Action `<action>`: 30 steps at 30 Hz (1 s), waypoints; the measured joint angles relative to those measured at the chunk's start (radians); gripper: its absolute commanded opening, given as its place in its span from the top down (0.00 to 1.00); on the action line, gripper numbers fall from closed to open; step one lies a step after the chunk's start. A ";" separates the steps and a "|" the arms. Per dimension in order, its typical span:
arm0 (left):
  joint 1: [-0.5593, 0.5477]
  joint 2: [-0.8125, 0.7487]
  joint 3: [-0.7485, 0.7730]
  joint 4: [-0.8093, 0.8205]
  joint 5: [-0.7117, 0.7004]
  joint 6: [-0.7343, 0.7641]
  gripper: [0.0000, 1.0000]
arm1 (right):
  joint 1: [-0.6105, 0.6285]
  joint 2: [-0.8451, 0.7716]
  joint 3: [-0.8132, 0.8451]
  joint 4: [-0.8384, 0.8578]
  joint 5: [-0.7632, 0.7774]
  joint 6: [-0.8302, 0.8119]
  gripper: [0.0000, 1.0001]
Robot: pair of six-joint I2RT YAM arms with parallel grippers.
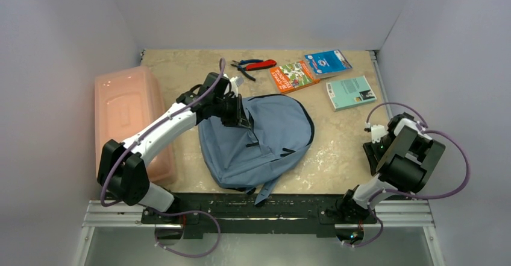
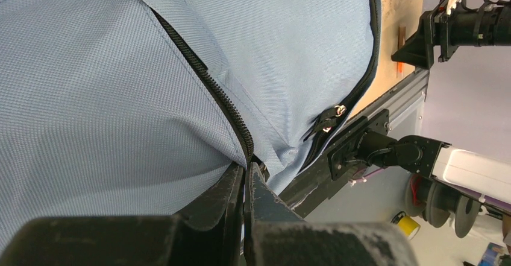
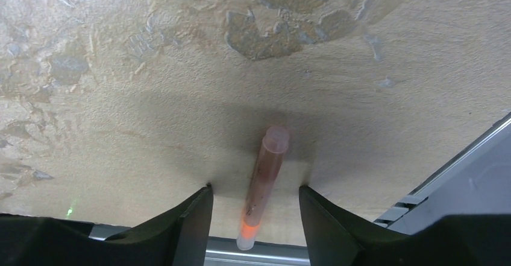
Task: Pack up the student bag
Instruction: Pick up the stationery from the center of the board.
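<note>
The student bag (image 1: 259,142), grey-blue with dark zip trim, lies flat in the middle of the table. My left gripper (image 1: 241,114) rests on its upper left part. In the left wrist view the gripper (image 2: 247,171) is shut at the end of the bag's dark zip (image 2: 205,76). A second zip pull (image 2: 331,118) hangs lower on the bag. My right gripper (image 1: 375,152) points down at the table's right side. In the right wrist view it (image 3: 254,189) stands open astride a pinkish-orange pen (image 3: 269,157) lying on the table, with a gap on both sides.
A translucent pink box (image 1: 129,118) stands left of the bag, under my left arm. At the back lie red-and-blue pliers (image 1: 256,66), an orange booklet (image 1: 293,76), a blue packet (image 1: 327,62) and a teal book (image 1: 351,92). A metal rail (image 3: 422,196) borders the pen's spot.
</note>
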 measured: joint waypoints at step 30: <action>0.063 0.031 -0.002 0.035 0.071 -0.028 1.00 | 0.034 -0.050 -0.025 0.084 0.001 -0.025 1.00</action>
